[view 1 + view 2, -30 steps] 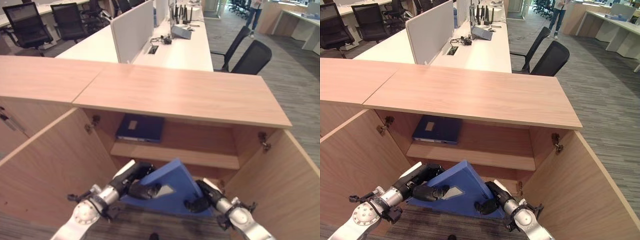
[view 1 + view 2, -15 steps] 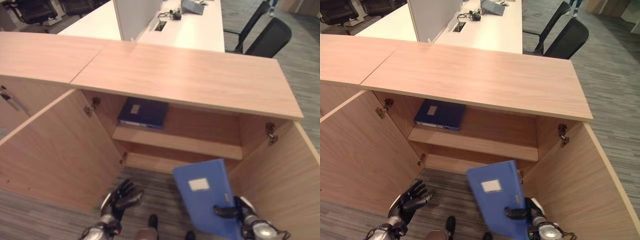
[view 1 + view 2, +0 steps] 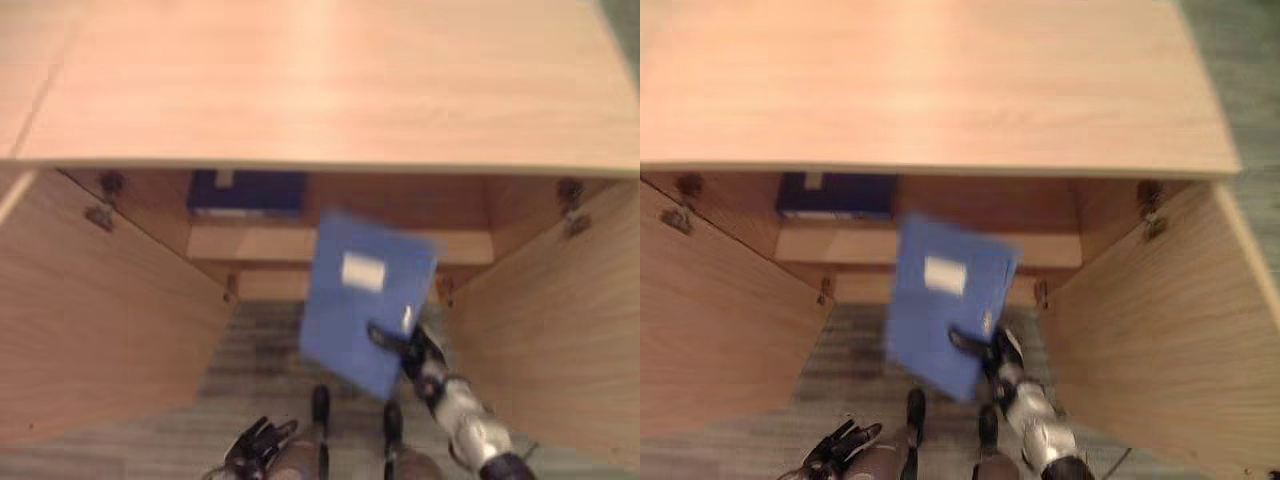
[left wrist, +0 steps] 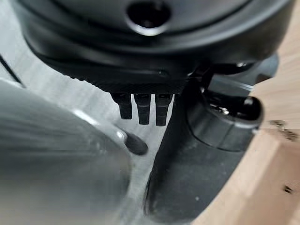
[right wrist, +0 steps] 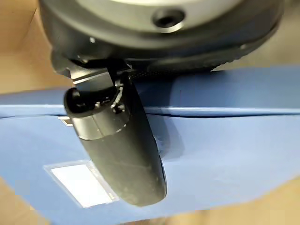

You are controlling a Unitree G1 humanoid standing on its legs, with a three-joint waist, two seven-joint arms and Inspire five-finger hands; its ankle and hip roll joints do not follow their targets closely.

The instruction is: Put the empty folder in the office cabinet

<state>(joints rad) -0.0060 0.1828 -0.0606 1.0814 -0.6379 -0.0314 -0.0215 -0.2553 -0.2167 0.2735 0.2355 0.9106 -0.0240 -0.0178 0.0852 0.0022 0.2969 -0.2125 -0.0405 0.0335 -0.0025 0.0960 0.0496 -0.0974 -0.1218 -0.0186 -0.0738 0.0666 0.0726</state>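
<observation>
Carrying is the step: my left hand [image 3: 255,450] hangs low with loose fingers; my right hand [image 3: 418,350] pinches the blue folder [image 3: 365,300] before the open cabinet [image 3: 300,110]; next I judge a push toward its shelf [image 3: 250,243], beside the dark binder [image 3: 247,192].

Grey striped carpet [image 3: 250,350] (between open wooden doors [image 3: 100,320]) underfoot.

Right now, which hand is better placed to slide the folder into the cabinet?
Right. The right hand already grips the blue folder in front of the open cabinet. The left hand hangs low, open, away from it.
</observation>
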